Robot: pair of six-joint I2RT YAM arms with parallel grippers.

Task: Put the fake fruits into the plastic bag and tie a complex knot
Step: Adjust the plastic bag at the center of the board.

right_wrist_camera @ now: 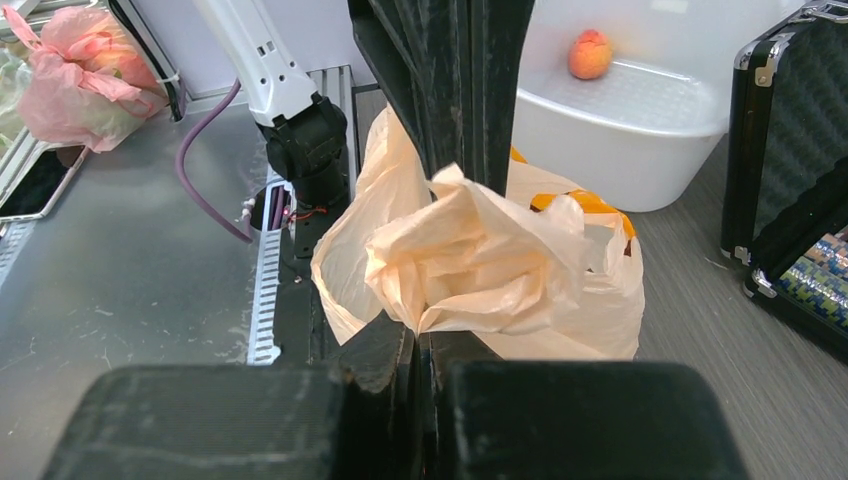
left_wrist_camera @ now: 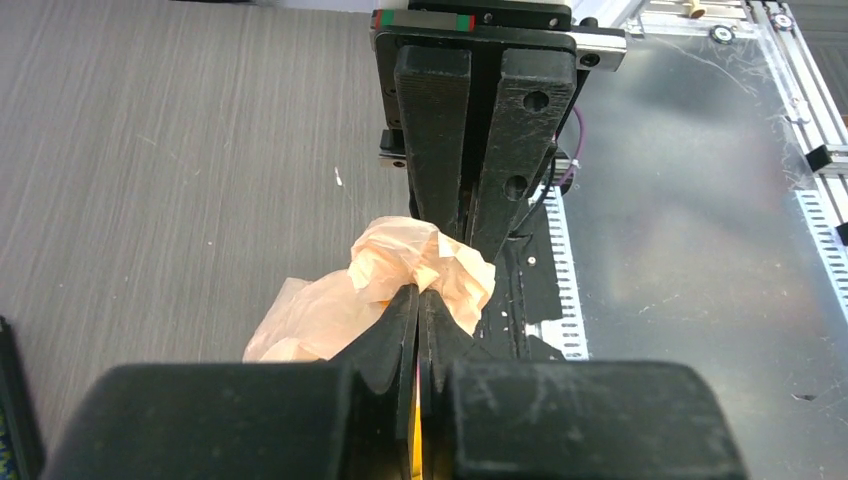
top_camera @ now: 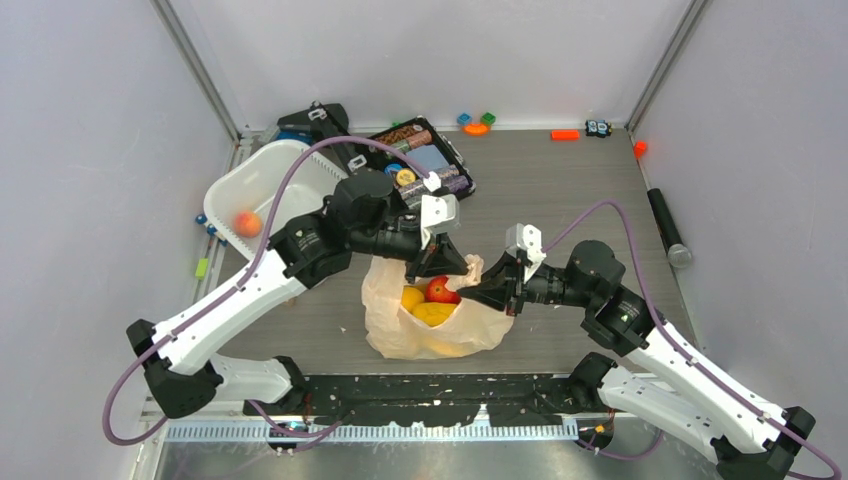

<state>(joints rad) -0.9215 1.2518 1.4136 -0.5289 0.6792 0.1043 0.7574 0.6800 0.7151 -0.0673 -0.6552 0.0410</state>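
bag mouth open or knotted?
Open, no knot: fruits show through the bag mouth from above; left gripper and right gripper each pinch bunched plastic.

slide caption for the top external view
Left gripper and right gripper pinch the bunched plastic bag, fake fruits inside; one orange fruit in the white tub

free: table (top_camera: 570,195) far-right of plastic bag (top_camera: 400,335) | blocked far-left: tub (top_camera: 232,182), case (top_camera: 432,160)

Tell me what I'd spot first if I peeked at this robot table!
Probably the two black grippers meeting mid-table: the left gripper and the right gripper are both shut on the scrunched top of the peach plastic bag. Inside the bag sit glossy fake fruits, yellow ones and a red apple. Back left, one small orange fruit lies alone in a white tub.
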